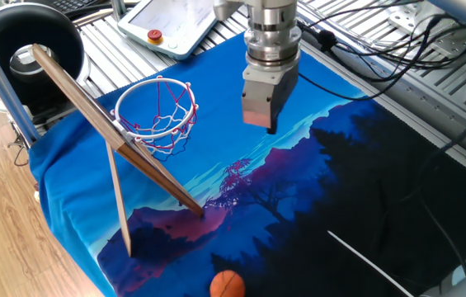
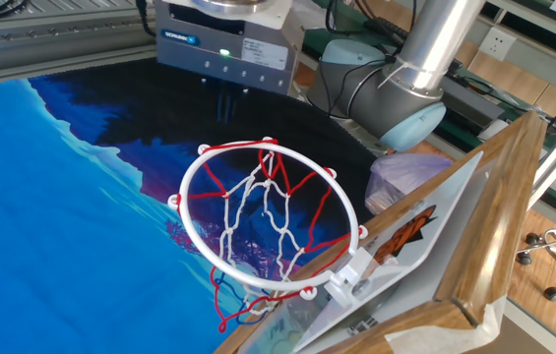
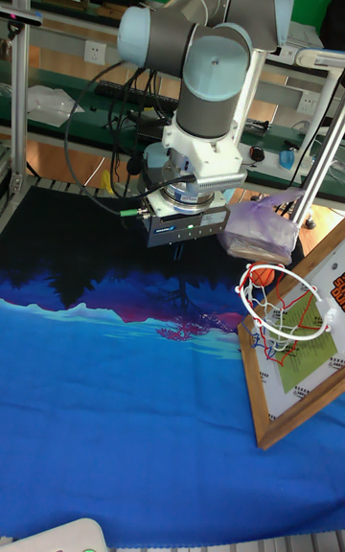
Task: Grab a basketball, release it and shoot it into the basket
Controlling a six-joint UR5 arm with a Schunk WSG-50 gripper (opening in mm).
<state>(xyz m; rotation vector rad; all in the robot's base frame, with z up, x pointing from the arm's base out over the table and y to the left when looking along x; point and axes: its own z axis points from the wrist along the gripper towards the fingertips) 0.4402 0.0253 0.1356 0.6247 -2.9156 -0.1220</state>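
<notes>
Bright, even indoor light, soft shadows, perhaps slight blur throughout.

A table (image 1: 455, 107) of grey metal slats carries a blue printed cloth (image 1: 356, 198). On the cloth, the basketball (image 1: 227, 284) rolls at 6 o'clock; the wooden board (image 1: 109, 132) with its basket (image 1: 157, 107) stands at 9 o'clock.

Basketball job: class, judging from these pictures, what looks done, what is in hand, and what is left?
Done: nothing that shows. The basket holds no ball. In hand: nothing. The gripper hangs empty above the cloth, far from the basketball, which rolls loose on the cloth at the picture's lower edge. Left: grab the basketball, lift it, release it into the basket.
</notes>
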